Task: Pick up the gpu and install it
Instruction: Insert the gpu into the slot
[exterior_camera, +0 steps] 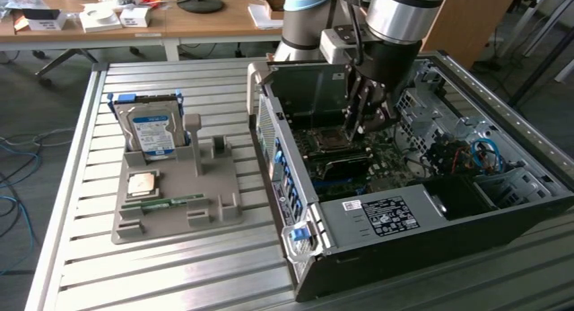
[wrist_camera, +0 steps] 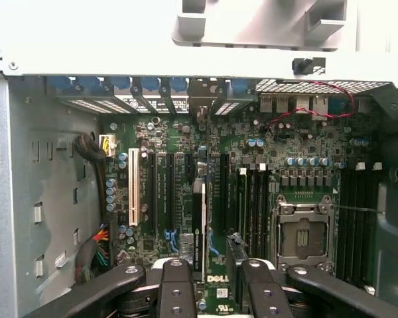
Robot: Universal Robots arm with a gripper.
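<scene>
While part-open, gripper (wrist_camera: 212,281) astride gpu (wrist_camera: 198,225).

A wooden desk (exterior_camera: 179,22) stands behind the slatted metal table (exterior_camera: 80,190), grey floor (exterior_camera: 27,109) beneath.

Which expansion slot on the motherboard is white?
The end slot, the one in the row farthest from the CPU socket. It is white along its whole length; the other slots beside it are black.

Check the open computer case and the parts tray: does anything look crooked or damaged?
Nothing stands out. The gpu stands edge-on in its slot, parallel to the other motherboard slots; parts on the tray lie tidy.
</scene>
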